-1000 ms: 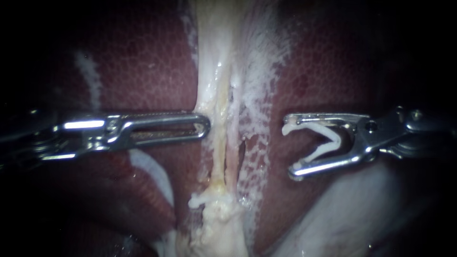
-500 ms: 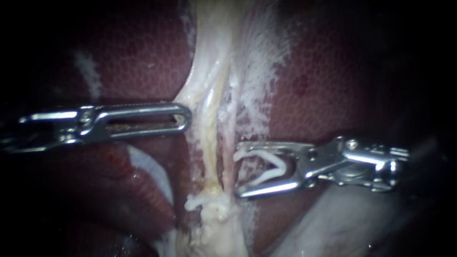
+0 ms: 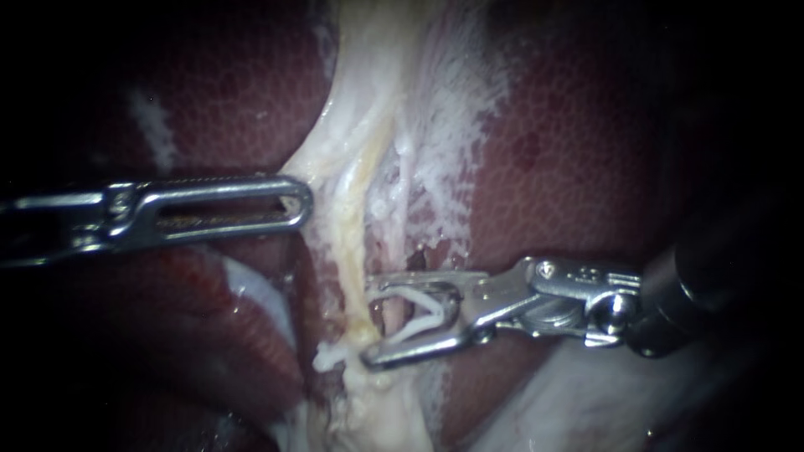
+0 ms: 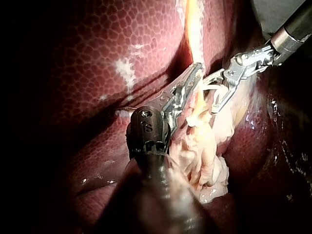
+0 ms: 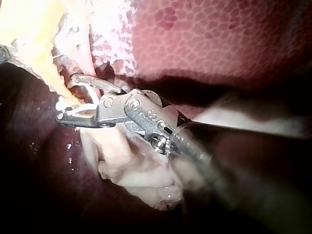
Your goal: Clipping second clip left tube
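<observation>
A pale yellowish tube [image 3: 356,243] runs down the white tissue band between the dark red liver lobes [image 3: 569,167]. My left instrument [image 3: 297,205] comes in from the left, its slotted jaws shut on the band's left edge and drawing it sideways. My right instrument [image 3: 373,323] holds an open white clip [image 3: 423,314] seated in its wide-standing jaws, which come around the yellow tube, in front of a pinkish one. Another white clip [image 3: 331,358] sits just below. In the right wrist view, the jaws [image 5: 66,100] and clip [image 5: 87,95] reach the tissue.
Ragged pale tissue [image 3: 377,410] hangs below the clips. A white patch [image 3: 260,297] lies under my left instrument. Liver [image 4: 97,63] surrounds the band on both sides. In the left wrist view my right instrument [image 4: 214,92] meets the band just ahead of my left instrument's jaws [image 4: 192,78].
My right instrument has moved left and down until its clip straddles the tube. My left instrument has pulled the band's edge to the left, bowing the tissue.
</observation>
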`<state>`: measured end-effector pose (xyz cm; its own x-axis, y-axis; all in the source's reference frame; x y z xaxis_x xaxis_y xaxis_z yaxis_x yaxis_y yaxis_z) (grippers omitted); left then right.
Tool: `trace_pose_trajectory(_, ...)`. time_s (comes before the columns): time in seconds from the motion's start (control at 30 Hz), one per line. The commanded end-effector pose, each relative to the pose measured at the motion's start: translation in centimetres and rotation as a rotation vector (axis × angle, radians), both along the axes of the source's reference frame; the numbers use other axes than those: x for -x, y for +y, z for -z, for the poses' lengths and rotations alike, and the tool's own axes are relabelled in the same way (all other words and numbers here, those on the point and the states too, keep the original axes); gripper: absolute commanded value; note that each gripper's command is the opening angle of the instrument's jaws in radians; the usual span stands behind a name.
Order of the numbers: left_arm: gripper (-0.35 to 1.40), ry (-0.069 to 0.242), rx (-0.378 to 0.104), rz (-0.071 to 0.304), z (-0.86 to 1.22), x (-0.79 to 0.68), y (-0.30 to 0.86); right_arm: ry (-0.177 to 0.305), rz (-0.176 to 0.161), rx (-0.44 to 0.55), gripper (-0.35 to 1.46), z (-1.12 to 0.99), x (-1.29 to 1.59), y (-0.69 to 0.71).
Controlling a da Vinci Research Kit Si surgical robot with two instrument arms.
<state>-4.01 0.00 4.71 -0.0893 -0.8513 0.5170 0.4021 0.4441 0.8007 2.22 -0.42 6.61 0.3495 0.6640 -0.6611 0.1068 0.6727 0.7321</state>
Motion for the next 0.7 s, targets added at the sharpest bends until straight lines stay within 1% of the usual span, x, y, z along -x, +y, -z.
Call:
trace_pose_trajectory(0.03,-0.35,0.000,0.001,-0.001,-0.01,0.00,0.00,0.002,0.003,0.000,0.58,0.01,-0.03,0.00)
trace_pose_trajectory(0.1,-0.35,0.001,0.001,0.001,-0.02,-0.01,0.01,0.005,0.006,-0.001,0.58,0.03,-0.05,-0.01)
trace_pose_trajectory(0.23,-0.35,0.004,0.001,0.004,-0.07,-0.04,0.03,0.019,0.026,-0.009,0.58,0.12,-0.10,-0.02)
trace_pose_trajectory(0.4,-0.35,0.007,0.002,0.008,-0.17,-0.07,0.07,0.036,0.051,-0.018,0.56,0.19,-0.16,0.01)
trace_pose_trajectory(0.57,-0.35,0.011,0.002,0.012,-0.20,-0.08,0.08,0.034,0.055,-0.038,0.56,0.18,-0.32,-0.03)
trace_pose_trajectory(0.7,-0.35,0.011,0.002,0.013,-0.19,-0.08,0.08,0.040,0.073,-0.056,0.54,0.12,-0.48,-0.08)
